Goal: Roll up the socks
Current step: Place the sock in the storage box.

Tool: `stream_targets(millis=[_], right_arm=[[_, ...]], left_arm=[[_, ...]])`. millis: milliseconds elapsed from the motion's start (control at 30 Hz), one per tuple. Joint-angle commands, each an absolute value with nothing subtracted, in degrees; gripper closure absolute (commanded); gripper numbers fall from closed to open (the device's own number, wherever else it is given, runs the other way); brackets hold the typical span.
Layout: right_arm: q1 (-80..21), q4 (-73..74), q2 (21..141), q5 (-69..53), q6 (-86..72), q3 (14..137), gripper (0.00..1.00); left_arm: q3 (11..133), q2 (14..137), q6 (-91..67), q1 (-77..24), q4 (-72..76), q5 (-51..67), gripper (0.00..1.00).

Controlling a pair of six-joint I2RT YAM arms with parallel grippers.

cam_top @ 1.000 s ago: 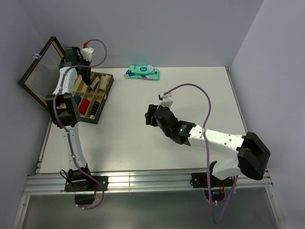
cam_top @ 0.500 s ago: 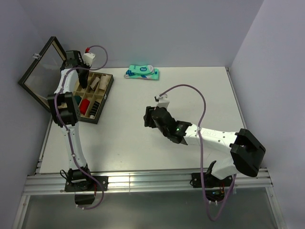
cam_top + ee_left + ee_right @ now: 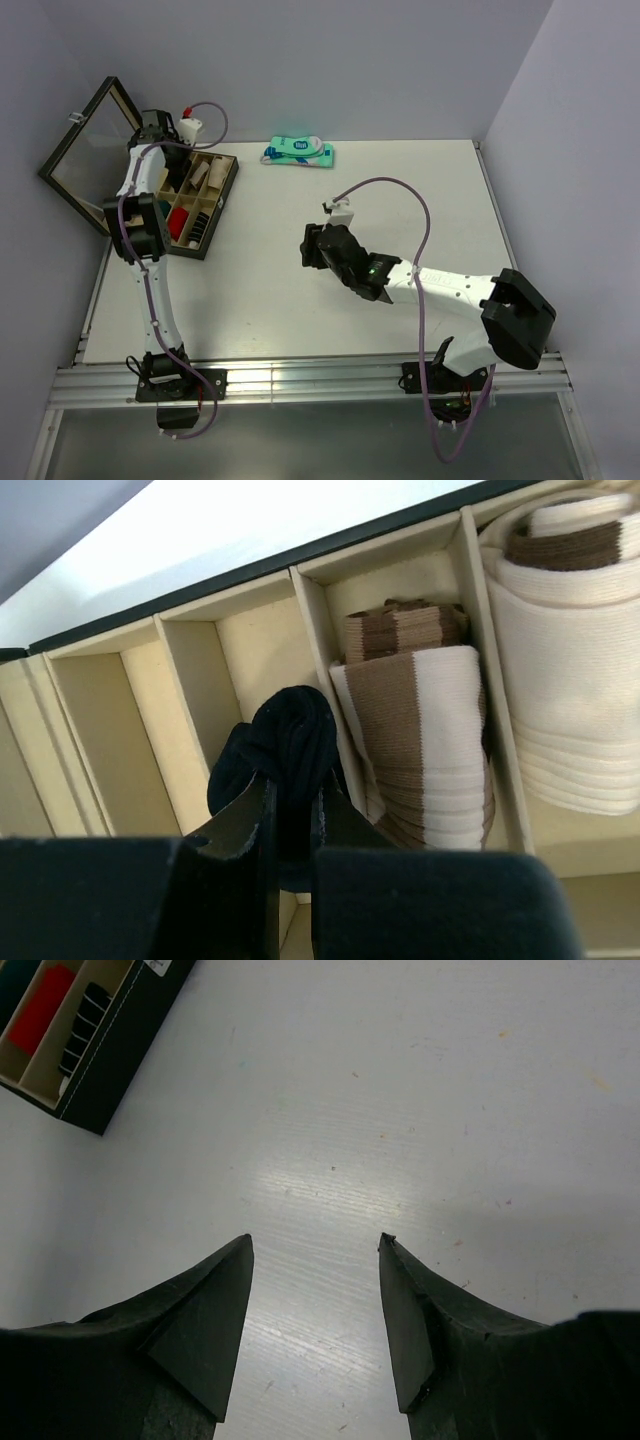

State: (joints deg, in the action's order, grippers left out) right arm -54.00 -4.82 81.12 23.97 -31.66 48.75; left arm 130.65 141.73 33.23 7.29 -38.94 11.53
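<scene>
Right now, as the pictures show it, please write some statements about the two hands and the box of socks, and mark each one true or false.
The left hand is shut on a dark rolled sock. True.
The right hand holds a sock. False: it is open and empty above the table.
The lid of the box is closed. False: it stands open.
A striped sock lies in a compartment of the box. True.
The teal package lies inside the box. False: it lies on the table, apart from it.
</scene>
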Motion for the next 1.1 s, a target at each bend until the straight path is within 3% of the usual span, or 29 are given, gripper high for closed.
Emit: stream_targets(millis=[0, 167, 467, 567, 767, 1067], right_arm=[[-53.61, -6.86, 81.91, 24.17, -31.64, 50.1, 0.4], [-53.61, -7.38, 81.74, 23.99, -31.9, 49.66, 0.4], [-53.61, -7.38, 83.23, 23.29, -31.73, 50.45, 0.41], [-53.61, -6.86, 83.5, 23.12, -31.64, 50.89, 0.41], [-53.61, -6.42, 83.58, 23.03, -31.9, 50.71, 0.41], [-53.61, -6.15, 84.29, 22.33, -32.34, 51.06, 0.41]], left_arm=[[132.54, 142.82, 30.68, 7.47, -44.82, 15.81, 1.0], [135.0, 143.61, 29.53, 7.65, -49.65, 20.73, 1.0], [129.01, 140.53, 32.87, 6.15, -51.67, 23.91, 1.0], [134.38, 143.52, 30.86, 6.33, -53.61, 21.63, 1.0], [131.66, 143.43, 26.37, 7.12, -46.42, 13.81, 1.0], [134.56, 148.09, 26.1, 7.56, -47.02, 5.02, 1.0]])
